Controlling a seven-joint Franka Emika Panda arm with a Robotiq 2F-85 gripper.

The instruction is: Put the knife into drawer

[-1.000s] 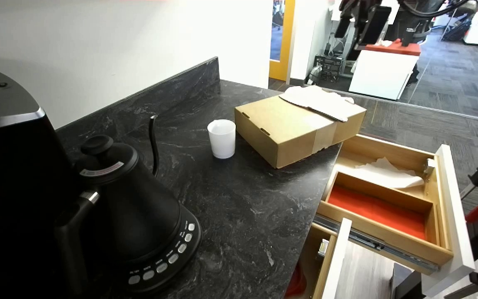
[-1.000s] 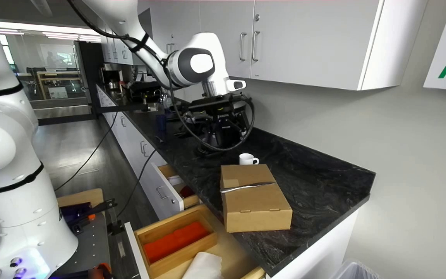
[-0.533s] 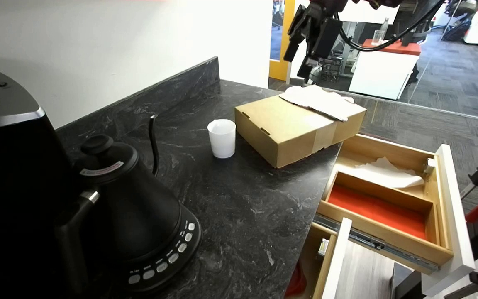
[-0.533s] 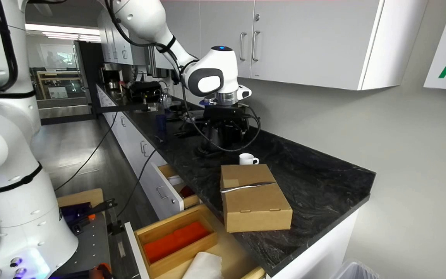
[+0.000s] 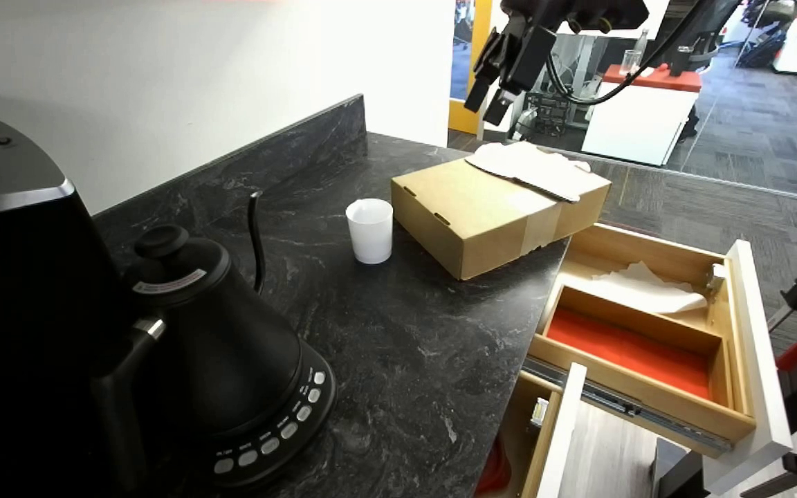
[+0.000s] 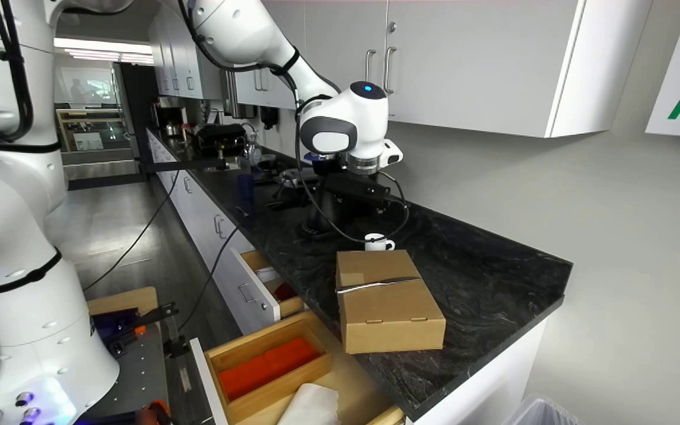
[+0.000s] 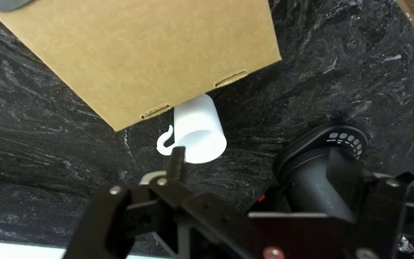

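The knife point(image 6: 378, 285) lies across the top of the brown cardboard box point(image 6: 393, 307). Its rounded grey end shows in the wrist view's top left corner, with the rest of the knife point(image 7: 9, 3) out of frame. In both exterior views the drawer point(image 6: 207, 383) stands pulled out below the counter; a wooden divider point(image 5: 640, 315) separates its red-orange part from the pale part with white paper. My gripper point(image 5: 485, 108) hangs above the counter, fingers pointing down at a slant, apart from box and knife. Its jaws point(image 7: 258, 154) are wide apart and hold nothing.
A white mug point(image 7: 199, 126) stands against the box, under the gripper in the wrist view. A black kettle point(image 5: 225, 353) stands farther along the counter. Another drawer point(image 6: 257, 289), narrowly open, sits beside the big one. Wall cabinets point(image 6: 464, 59) overhang the counter.
The arm has swung along the counter toward the box. The gripper has come lower and tilted, its jaws staying wide. Knife, box, mug and drawers have not moved.
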